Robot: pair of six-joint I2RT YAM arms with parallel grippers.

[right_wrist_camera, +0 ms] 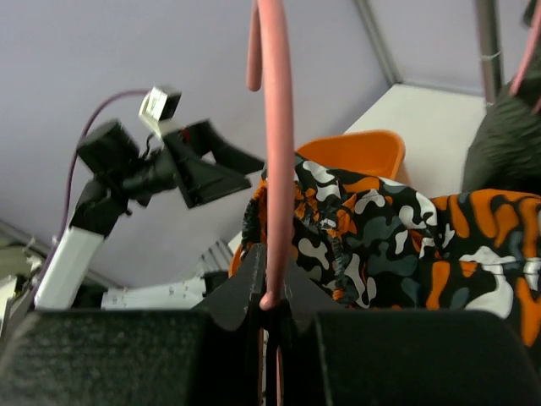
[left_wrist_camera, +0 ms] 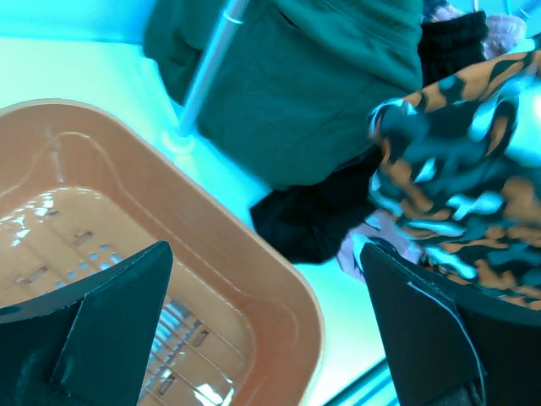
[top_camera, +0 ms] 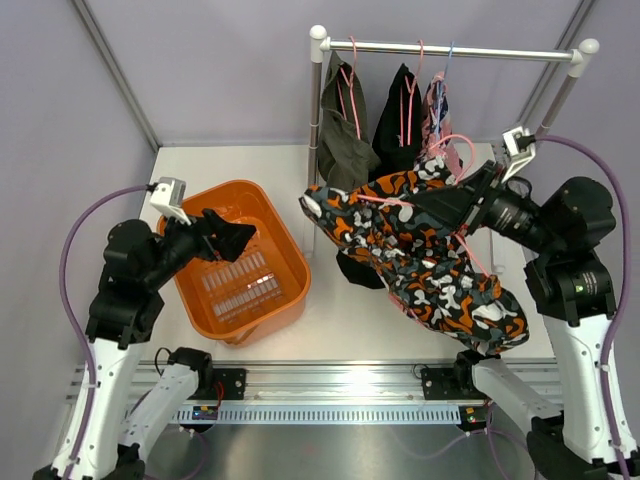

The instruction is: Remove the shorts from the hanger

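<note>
Basket (top_camera: 290, 245) left of shorts (top_camera: 440, 270), rack (top_camera: 450, 48) behind

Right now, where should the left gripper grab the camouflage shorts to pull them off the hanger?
Probably the gathered end of the camouflage shorts nearest the orange basket, from the basket side: it sticks out toward the open left gripper, while the right gripper pinches the pink hanger.

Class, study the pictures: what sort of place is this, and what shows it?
Likely a robot test cell staged as a laundry corner: plain panel walls, a small clothes rack hung with shorts, an orange basket on the table.
</note>
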